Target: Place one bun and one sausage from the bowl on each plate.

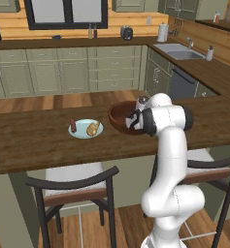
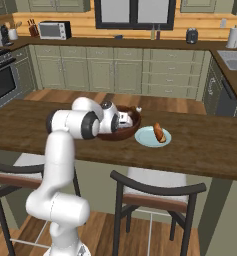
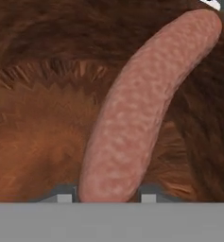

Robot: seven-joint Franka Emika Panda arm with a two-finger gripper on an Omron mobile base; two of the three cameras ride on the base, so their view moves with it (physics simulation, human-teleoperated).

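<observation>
In the hand view a long pinkish-brown sausage [image 3: 142,108] lies on the dark wooden floor of the bowl [image 3: 33,123], and my gripper [image 3: 105,196] is shut on its near end, one fingertip [image 3: 61,194] on each side. From the left base view the gripper [image 1: 134,121] reaches down into the reddish-brown bowl [image 1: 117,116] on the counter. Left of the bowl, a pale blue plate [image 1: 82,131] carries a sausage [image 1: 73,125] and a bun [image 1: 92,128]. Right of the bowl [image 2: 129,134], another pale blue plate [image 2: 146,138] holds a golden-brown bun [image 2: 159,133].
The bowl and plates sit on a long dark wooden counter [image 1: 29,140]. Two chairs [image 1: 73,186] stand at its near side, one on each side of my arm. Cabinets, a sink [image 1: 177,51] and a stove line the far walls.
</observation>
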